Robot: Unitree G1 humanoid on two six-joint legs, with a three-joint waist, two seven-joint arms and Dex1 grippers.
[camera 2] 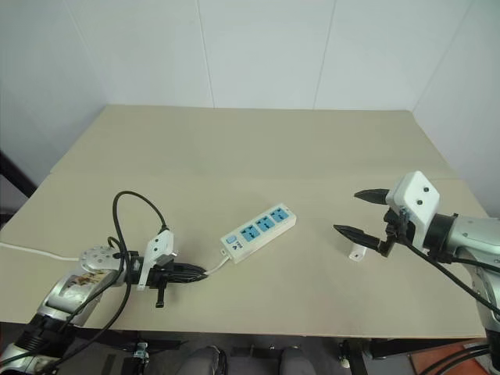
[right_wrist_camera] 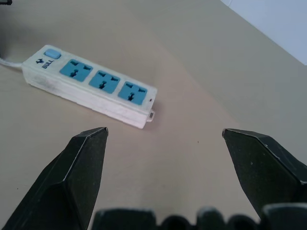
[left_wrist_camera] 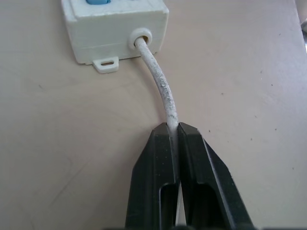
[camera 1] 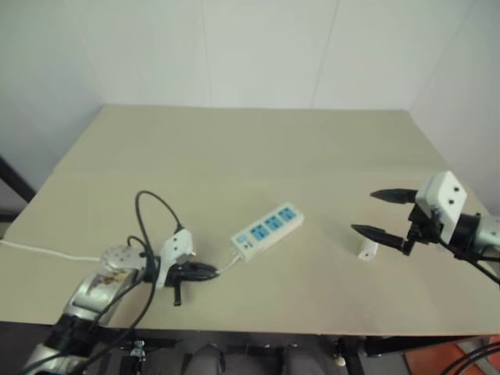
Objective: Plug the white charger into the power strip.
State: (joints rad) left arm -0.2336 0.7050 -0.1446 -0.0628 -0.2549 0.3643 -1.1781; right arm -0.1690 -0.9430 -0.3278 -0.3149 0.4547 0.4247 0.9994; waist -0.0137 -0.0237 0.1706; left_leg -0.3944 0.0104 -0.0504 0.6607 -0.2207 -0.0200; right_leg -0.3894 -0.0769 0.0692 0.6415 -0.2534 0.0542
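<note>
Left tool pinched on thin white cord. Mid-desk: long white power strip, three blue sockets. Farther right, small white charger beside right tool, fingers spread wide, empty.

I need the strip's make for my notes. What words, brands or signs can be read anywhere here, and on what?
"BULL", with a small dark logo before it: printed on the power strip, beside its blue switch.
No readable text on the white charger, the cord or the table.
</note>
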